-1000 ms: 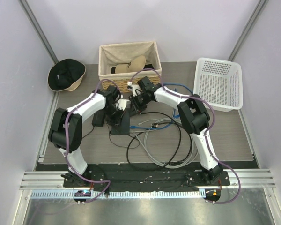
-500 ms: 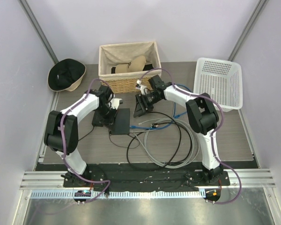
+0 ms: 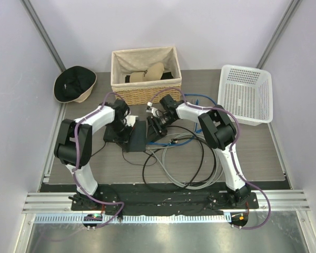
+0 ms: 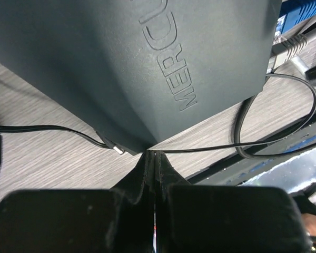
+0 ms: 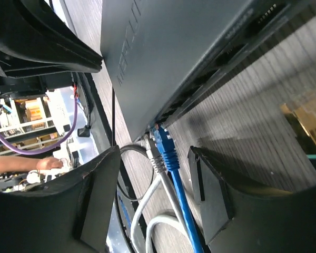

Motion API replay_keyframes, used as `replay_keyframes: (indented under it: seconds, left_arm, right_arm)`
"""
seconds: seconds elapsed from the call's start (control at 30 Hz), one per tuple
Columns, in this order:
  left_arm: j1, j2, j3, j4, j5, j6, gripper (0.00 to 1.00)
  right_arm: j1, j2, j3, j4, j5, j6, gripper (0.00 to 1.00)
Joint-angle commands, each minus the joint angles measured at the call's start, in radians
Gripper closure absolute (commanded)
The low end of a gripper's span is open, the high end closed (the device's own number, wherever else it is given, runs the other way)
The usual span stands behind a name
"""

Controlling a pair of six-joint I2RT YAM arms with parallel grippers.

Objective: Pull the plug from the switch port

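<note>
The switch (image 3: 138,139) is a flat black box lying mid-table; it also fills the left wrist view (image 4: 147,63) and the right wrist view (image 5: 168,52). A blue plug (image 5: 164,143) and a grey plug (image 5: 154,154) sit side by side in ports along its narrow edge. My right gripper (image 5: 154,152) is open, its fingers either side of both plugs and touching neither; from above it (image 3: 157,125) sits at the switch's right edge. My left gripper (image 4: 151,154) is shut and empty, its tips against the switch's near corner; from above it (image 3: 127,126) is at the switch's left side.
A small black power brick (image 3: 111,136) with a thin black cord (image 4: 52,129) lies left of the switch. Grey, blue and black cables (image 3: 184,163) coil to the front right. A wicker basket (image 3: 146,74), a white plastic basket (image 3: 246,94) and a black hat (image 3: 73,84) stand behind.
My right gripper swung away to the right, then came back left to the switch's port edge. My left gripper moved a little left and nearer, up against the switch.
</note>
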Motion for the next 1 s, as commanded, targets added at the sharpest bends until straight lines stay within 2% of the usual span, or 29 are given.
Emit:
replay_keyframes:
  seconds: [0.0,0.33,0.4,0.5,0.53,0.63,0.73,0.8,0.97]
  left_arm:
    - [-0.001,0.073,-0.036,0.104,-0.063,0.013,1.00]
    - [-0.001,0.095,-0.028,0.101,-0.055,0.008,1.00]
    - [0.002,0.081,-0.008,0.061,-0.014,0.016,1.00]
    - [0.043,-0.017,0.020,0.015,0.129,0.036,1.00]
    - [0.053,-0.079,0.027,0.018,0.141,0.022,1.00]
    - [0.062,-0.121,0.085,0.059,0.114,0.004,1.00]
    - [0.063,-0.056,0.160,0.097,0.065,-0.021,1.00]
    - [0.066,0.049,0.226,0.078,0.071,-0.064,1.00]
    - [0.066,0.139,0.250,0.107,0.058,-0.090,1.00]
  right_arm:
    - [0.002,0.005,0.000,-0.018,0.021,-0.020,0.37]
    - [0.005,0.065,0.039,0.009,0.016,0.010,0.48]
    - [0.004,0.073,0.046,0.011,0.030,0.024,0.49]
    - [-0.009,0.064,0.032,0.013,0.054,0.024,0.48]
    - [-0.012,0.059,0.023,0.011,0.063,0.027,0.49]
    - [-0.025,0.056,0.015,0.019,0.097,0.036,0.49]
    - [-0.027,0.062,0.015,0.028,0.125,0.056,0.48]
    - [-0.027,0.064,0.012,0.039,0.152,0.078,0.49]
    - [-0.029,0.064,0.004,0.039,0.200,0.102,0.53]
